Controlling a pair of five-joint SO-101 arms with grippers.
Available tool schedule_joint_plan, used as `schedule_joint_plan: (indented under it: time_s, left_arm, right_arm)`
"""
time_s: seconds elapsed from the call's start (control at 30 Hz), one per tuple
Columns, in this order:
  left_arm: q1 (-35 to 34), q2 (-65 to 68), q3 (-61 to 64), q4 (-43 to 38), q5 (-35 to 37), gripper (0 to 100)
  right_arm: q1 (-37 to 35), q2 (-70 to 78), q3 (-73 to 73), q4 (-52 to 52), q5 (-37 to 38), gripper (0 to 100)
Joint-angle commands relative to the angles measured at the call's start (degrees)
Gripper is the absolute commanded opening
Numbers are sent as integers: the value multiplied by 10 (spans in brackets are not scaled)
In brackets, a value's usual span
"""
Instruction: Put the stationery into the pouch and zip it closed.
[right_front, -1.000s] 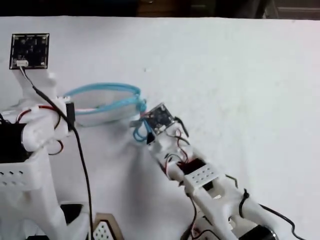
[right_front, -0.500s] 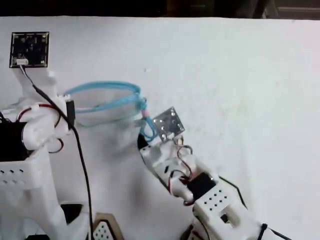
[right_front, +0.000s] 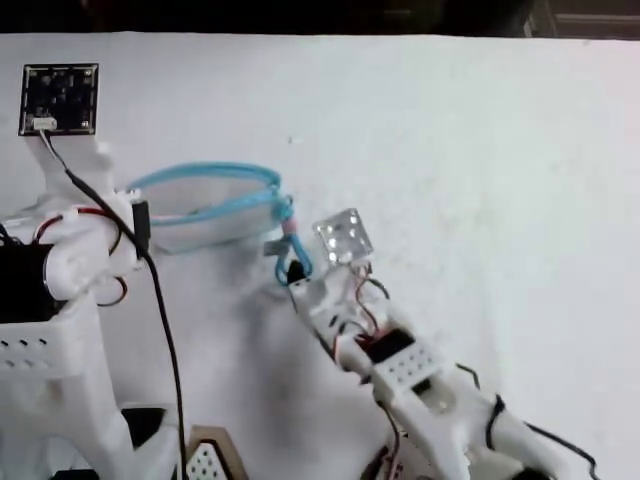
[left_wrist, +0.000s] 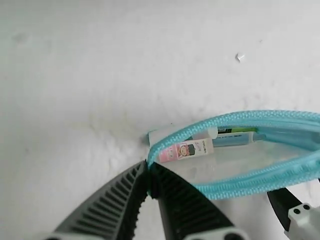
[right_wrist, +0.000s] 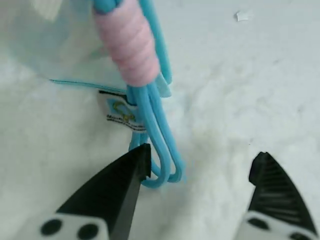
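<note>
1. The left gripper (left_wrist: 148, 172) is seen clamped: its jaws are pressed together on the end corner of the pouch (left_wrist: 235, 157), right where the two rows of the zipper (left_wrist: 225, 119) meet at the fingertips.
2. The pouch is stretched away from this gripper and stands upright on the table (left_wrist: 100, 75). The zipper rows are spread apart beyond the pinched corner, so the mouth is left open.
3. Stationery (left_wrist: 182, 149) is seen inside the clear pouch, just past the left gripper's tips: a piece with a pink label is nearest, and a green and blue piece lies farther in.
4. The right gripper (right_wrist: 202, 160) is held wide open with nothing gripped, low over the table.
5. A blue cord loop (right_wrist: 157, 135) is laid between its fingers, close against one finger (right_wrist: 125, 185) and well apart from the other. Contact with the near finger cannot be told.
6. A pink wrap (right_wrist: 131, 45) is seen on the cord farther from the right gripper, where it joins the pouch end. A small label (right_wrist: 120, 114) is sewn on the pouch beside the cord.
7. In the high view the pouch (right_front: 200, 215) is spanned between the two arms, and the cord loop (right_front: 296, 265) hangs off the end nearest the right gripper (right_front: 295, 282).
</note>
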Motion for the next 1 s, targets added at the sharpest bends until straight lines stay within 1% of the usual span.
schedule_joint_plan:
  time_s: [0.0,0.27,0.4,0.47,0.57,0.63,0.77,0.83,0.87,0.97]
  left_arm:
    - [1,-7,-3,-10,-1,22]
    - [1,-7,-3,-9,-2,22]
    - [1,-7,-3,-9,-2,22]
    - [1,-7,-3,-9,-2,22]
    - [1,-7,-3,-9,-1,22]
    - [1,-7,-3,-9,-1,22]
    - [1,-7,-3,-9,-1,22]
    - [1,-7,-3,-9,-1,22]
    - [0,-7,-3,-9,-1,22]
    - [0,-7,-3,-9,-1,22]
  right_arm:
    - [8,60,-68,-11,-4,314]
    - [19,189,-149,-13,0,313]
    - [50,249,-157,-80,1,313]
    - [65,275,-157,-118,26,312]
    - [76,299,-157,-150,60,302]
    - [77,302,-156,-158,64,249]
    - [76,293,-157,-188,64,87]
    - [76,289,-157,-204,64,23]
    - [76,286,-157,-209,64,13]
    - [77,272,-156,-211,64,40]
